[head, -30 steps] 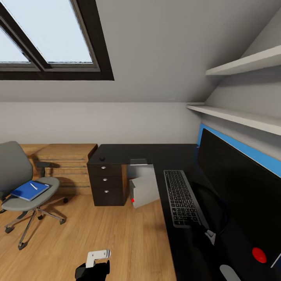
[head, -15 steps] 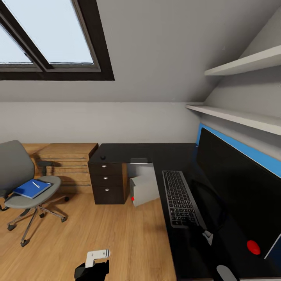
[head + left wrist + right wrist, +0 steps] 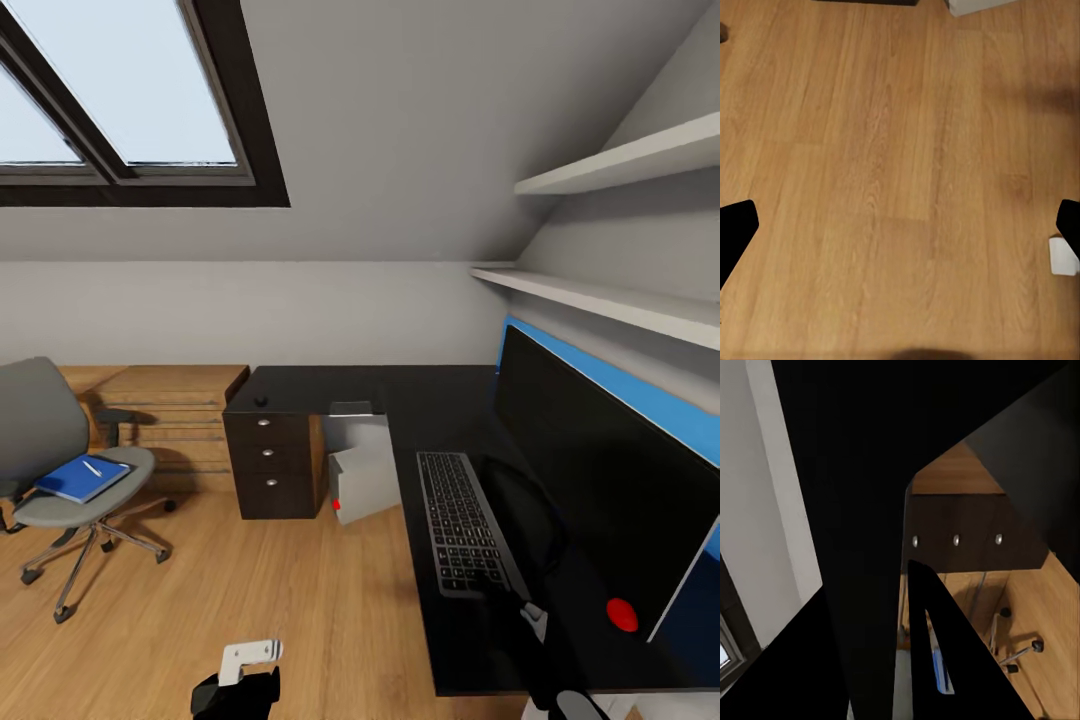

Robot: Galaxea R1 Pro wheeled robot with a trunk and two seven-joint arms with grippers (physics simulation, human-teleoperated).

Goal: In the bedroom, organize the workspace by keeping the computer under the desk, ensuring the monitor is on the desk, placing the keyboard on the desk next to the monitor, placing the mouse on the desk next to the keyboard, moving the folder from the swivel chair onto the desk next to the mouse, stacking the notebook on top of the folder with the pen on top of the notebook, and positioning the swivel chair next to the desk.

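At left centre of the head view the folder [image 3: 79, 477] lies on the swivel chair [image 3: 62, 470], pen [image 3: 92, 467] on top; the monitor [image 3: 600, 490] sits on the desk [image 3: 420, 400] at right; the left gripper [image 3: 900, 240] hangs spread wide over floor [image 3: 892, 150]; the right gripper holds the keyboard over the desk.

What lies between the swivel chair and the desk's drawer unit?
Head view: bare wooden floor separates the swivel chair from the desk drawers; the wooden chest stands behind.

You're in an attic bedroom-office — skylight [image 3: 120, 90], sloped ceiling [image 3: 420, 120], wood floor [image 3: 300, 610], desk [image 3: 440, 400] with monitor [image 3: 600, 490], swivel chair [image 3: 60, 460].
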